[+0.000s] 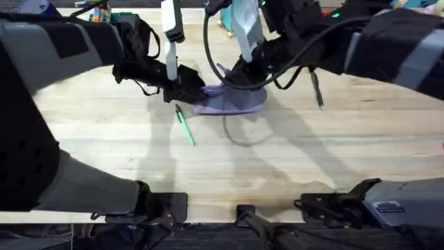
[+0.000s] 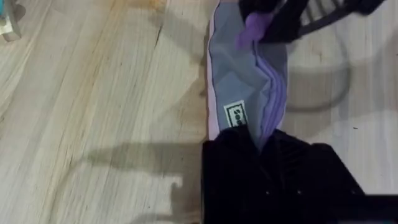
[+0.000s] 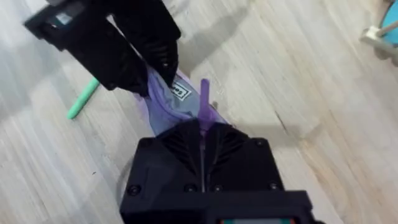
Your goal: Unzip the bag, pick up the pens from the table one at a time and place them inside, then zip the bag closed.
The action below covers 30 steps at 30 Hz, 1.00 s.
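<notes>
Here both grippers apparently pinch the bag [image 1: 232, 101].

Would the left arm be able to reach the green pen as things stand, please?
Probably not yet: the left end effector is shut on the lilac pouch. The green pen lies uncovered on the table just beside it, so after releasing, likely yes.

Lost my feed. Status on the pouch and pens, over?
Left tool shut on the pouch's end. Right tool shut on the zipper pull. Green pen and dark pen on table.
</notes>
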Tool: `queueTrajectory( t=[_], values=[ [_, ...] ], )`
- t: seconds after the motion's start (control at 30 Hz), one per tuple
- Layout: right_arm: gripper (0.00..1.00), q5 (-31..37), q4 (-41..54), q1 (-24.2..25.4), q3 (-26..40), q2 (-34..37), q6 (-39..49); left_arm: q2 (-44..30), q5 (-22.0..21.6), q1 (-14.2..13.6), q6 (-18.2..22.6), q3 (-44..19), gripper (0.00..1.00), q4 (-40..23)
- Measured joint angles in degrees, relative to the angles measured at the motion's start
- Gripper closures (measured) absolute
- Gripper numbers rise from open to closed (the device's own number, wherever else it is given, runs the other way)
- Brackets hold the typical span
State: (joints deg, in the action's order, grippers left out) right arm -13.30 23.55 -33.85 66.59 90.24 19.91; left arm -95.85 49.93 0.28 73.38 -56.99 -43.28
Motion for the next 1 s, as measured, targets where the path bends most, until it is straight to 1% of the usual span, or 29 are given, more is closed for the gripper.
queueTrajectory(
  t=[0.13, 0.3, 0.6, 0.8, 1.0],
  values=[
    [0.970, 0.20, 0.18, 0.00, 0.00, -1.46, -0.01, 0.00, 0.26, 0.01, -0.01, 0.00, 0.959, 0.00],
    [0.970, 0.26, 0.22, -0.07, 0.00, -1.52, -0.01, 0.02, 0.28, 0.01, -0.02, 0.00, 0.959, -0.01],
    [0.970, 1.33, 0.18, -1.96, 0.00, -1.34, -0.01, 0.00, 0.24, 0.01, 0.00, 0.00, 0.959, -0.19],
    [0.970, 1.77, -1.75, -3.73, 0.00, -0.22, 0.03, 0.00, 0.22, 0.01, -0.01, 0.00, 0.959, -0.22],
    [0.970, 1.73, -1.88, -4.02, 0.00, -0.22, 0.03, 0.00, 0.21, 0.01, 0.00, 0.00, 0.959, -0.23]
  ],
)
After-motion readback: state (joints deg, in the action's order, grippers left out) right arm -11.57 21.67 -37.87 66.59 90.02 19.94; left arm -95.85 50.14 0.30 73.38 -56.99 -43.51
